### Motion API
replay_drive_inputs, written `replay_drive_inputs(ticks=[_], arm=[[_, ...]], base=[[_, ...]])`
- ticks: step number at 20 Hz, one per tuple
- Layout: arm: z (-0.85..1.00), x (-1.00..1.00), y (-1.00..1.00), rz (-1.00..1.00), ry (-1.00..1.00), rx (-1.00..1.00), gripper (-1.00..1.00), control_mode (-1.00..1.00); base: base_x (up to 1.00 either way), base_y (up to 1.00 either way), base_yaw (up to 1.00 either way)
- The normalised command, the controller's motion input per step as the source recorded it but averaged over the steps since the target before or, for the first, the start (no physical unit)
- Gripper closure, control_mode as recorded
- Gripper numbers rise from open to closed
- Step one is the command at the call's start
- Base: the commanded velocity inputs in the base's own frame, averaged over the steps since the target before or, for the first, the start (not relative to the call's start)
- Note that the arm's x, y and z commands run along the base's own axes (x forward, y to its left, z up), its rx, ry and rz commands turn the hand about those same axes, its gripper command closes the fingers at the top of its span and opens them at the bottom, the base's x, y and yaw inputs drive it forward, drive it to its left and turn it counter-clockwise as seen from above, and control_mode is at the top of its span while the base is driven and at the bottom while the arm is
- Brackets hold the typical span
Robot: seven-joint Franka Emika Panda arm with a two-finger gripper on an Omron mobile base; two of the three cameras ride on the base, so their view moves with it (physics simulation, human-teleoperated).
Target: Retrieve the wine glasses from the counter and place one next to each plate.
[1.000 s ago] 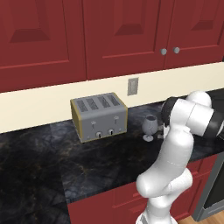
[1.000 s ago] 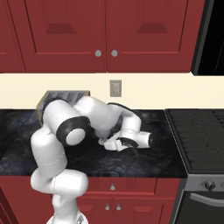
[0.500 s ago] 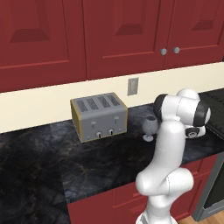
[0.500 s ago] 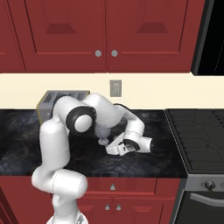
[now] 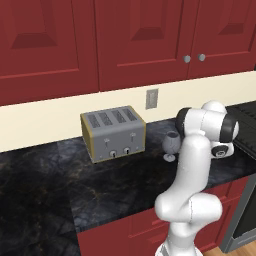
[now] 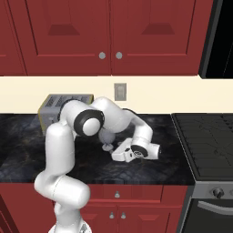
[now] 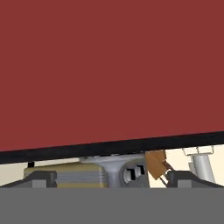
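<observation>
A wine glass [image 5: 171,144] stands upright on the black counter [image 5: 100,190], to the right of the toaster [image 5: 113,133] and just left of the arm. In the right base view the gripper [image 6: 117,154] lies low over the counter, pointing left, near the foot of the glass [image 6: 107,137], apparently not touching it. Its jaws stand wide apart with nothing between them. In the hand view the fingertips [image 7: 38,178] sit far apart at the bottom corners, under a red surface.

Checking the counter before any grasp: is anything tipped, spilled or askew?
Nothing stands out. The wine glass stands upright on the counter right of the toaster, which sits squarely.
</observation>
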Motion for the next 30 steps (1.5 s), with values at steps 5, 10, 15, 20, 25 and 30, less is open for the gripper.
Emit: replay_drive_inputs(ticks=[5, 10, 15, 20, 25, 30], arm=[[0.0, 0.0, 0.31, 0.0, -0.03, 0.0, -1.0, -1.0], [0.0, 0.0, 0.2, 0.0, 0.0, 0.0, -1.0, -1.0], [0.0, 0.03, 0.17, 0.0, 0.0, 0.0, -1.0, -1.0], [0.0, 0.24, 0.21, 0.0, 0.0, 0.0, -1.0, -1.0], [0.0, 0.3, 0.23, -0.03, 0.0, 0.0, -1.0, -1.0], [-0.03, 0.24, 0.16, -0.04, 0.0, 0.0, 1.0, -1.0]], base=[[0.0, 0.0, 0.0], [0.0, 0.0, 0.0], [0.0, 0.0, 0.0], [0.0, 0.0, 0.0], [0.0, 0.0, 0.0], [0.0, 0.0, 0.0]])
